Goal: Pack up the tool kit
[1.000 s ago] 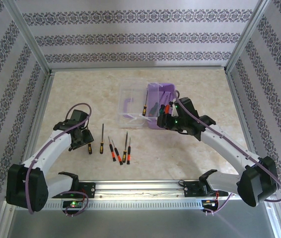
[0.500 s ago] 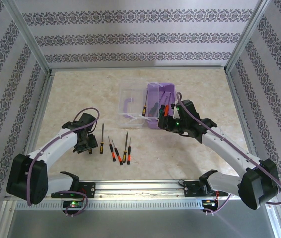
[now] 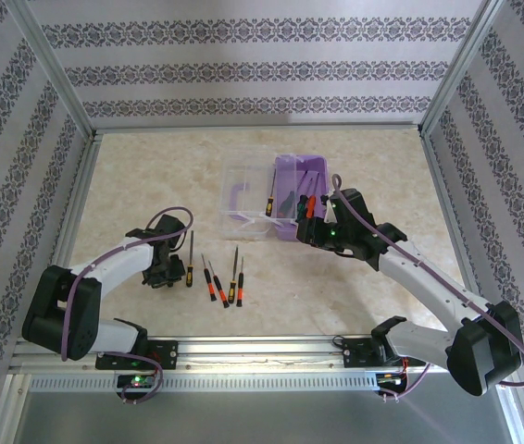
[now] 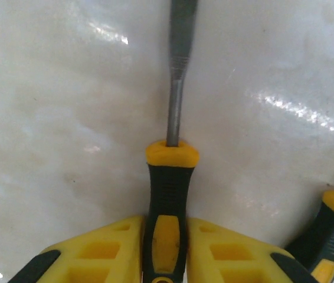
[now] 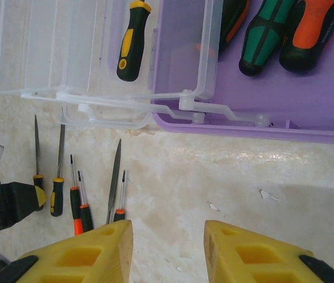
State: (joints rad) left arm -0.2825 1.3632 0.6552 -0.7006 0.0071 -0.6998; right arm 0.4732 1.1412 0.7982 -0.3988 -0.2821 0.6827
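Observation:
The tool kit's purple box [image 3: 313, 172] stands open at mid-table with its clear lid [image 3: 241, 196] folded out to the left. Green [image 5: 265, 32] and orange-red [image 5: 312, 30] screwdrivers lie in the box, and a black-and-yellow one [image 5: 130, 40] lies in the lid. My left gripper [image 4: 166, 250] is low at the table's left, shut on the handle of a black-and-yellow tool [image 4: 167, 191] whose metal shaft points away. My right gripper [image 5: 168, 243] hangs open over bare table just in front of the box, with nothing between its fingers.
Several small screwdrivers [image 3: 218, 285] with orange and yellow handles lie in a row on the marble table, right of the left gripper [image 3: 162, 266]. Another black-and-yellow handle [image 4: 331, 231] lies close by its right finger. Patterned walls and a metal frame enclose the table.
The left gripper shifted toward the row of tools, came down over the leftmost black-and-yellow tool and closed on its handle. The right gripper drew back slightly from the box.

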